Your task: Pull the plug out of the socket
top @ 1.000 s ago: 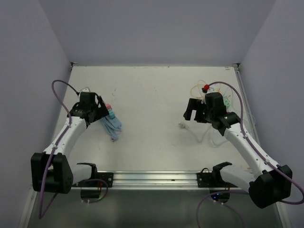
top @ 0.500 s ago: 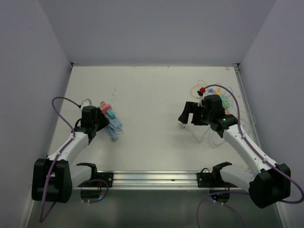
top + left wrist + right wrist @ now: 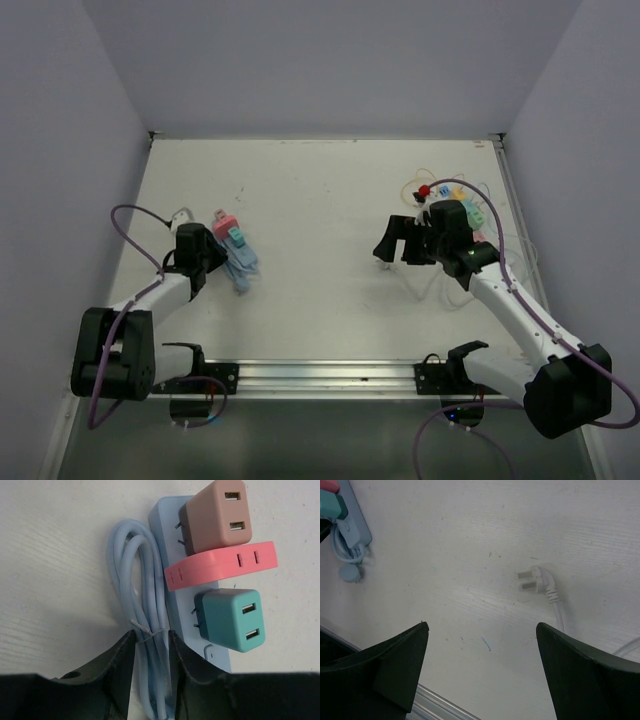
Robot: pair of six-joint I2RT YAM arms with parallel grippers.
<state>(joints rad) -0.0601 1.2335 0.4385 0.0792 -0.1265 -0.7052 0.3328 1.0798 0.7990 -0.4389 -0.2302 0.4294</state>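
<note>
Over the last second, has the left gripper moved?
Yes. The left gripper has come down toward the table, ending just left of the power strip.

Power strip (image 3: 161,540) left on table (image 3: 310,200), three plugs (image 3: 220,570) in it, coiled cord (image 3: 131,575) alongside; loose plug (image 3: 535,579) right.

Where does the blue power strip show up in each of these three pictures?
Top external: the power strip lies left of centre on the table.
Left wrist: power strip fills the middle, running top to bottom.
Right wrist: power strip sits in the top left corner.
Shared landmark: the teal plug seated in it.
</note>
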